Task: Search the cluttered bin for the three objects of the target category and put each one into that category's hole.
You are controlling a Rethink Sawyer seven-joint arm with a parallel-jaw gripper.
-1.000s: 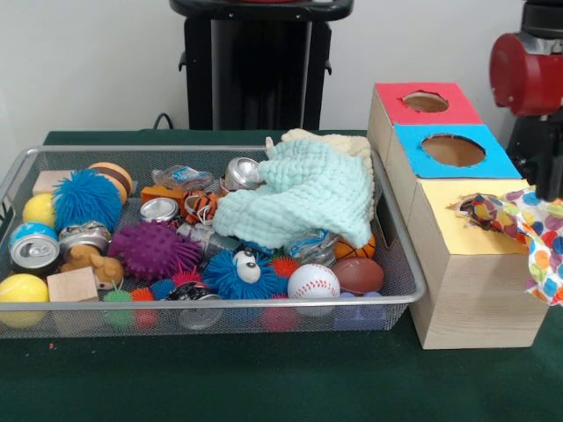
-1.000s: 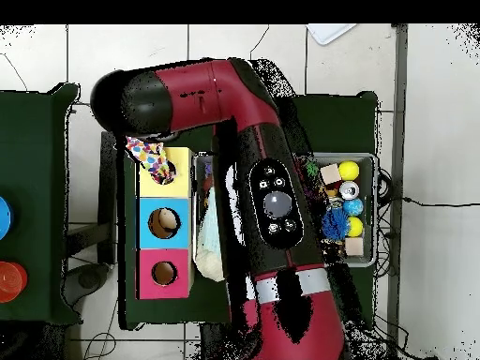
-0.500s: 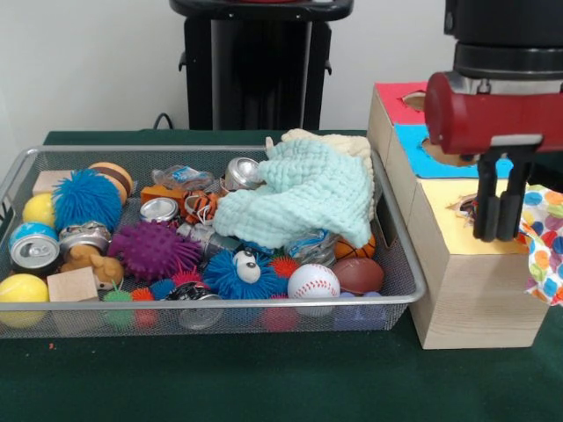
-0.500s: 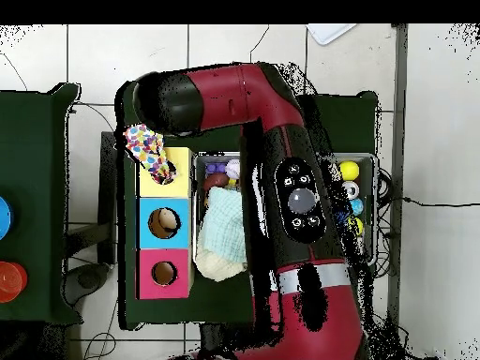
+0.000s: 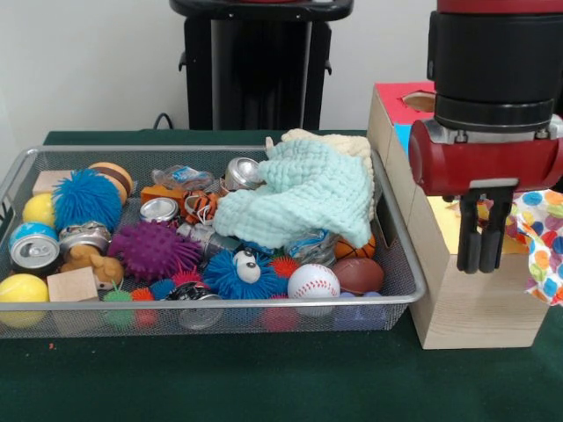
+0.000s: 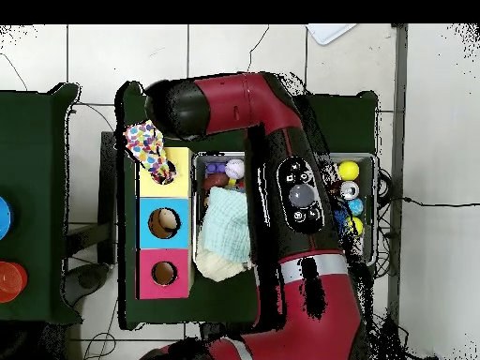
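Note:
One polka-dot cloth (image 5: 542,239) lies draped over the far-right edge of the yellow-topped box (image 5: 444,227) and hangs down its side. In the overhead view the cloth (image 6: 143,142) lies across the yellow top (image 6: 180,185), with one end at the hole. In the front view the hole is hidden behind my gripper. My gripper (image 5: 482,262) hangs in front of the yellow top, just left of the cloth, shut and empty. The wire mesh bin (image 5: 19,165) is to its left. No other polka-dot cloth shows in the bin.
A mint-green waffle cloth (image 5: 303,193) and a cream one (image 5: 348,143) are heaped at the bin's right end, over balls, cans, spiky toys and wooden blocks. The blue-topped box (image 6: 182,223) and the red-topped box (image 6: 182,274) stand in line with the yellow one.
The arm has swung in from the right, and my gripper has moved a little left and lower in front of the yellow box. The polka-dot cloth stays draped on the box.

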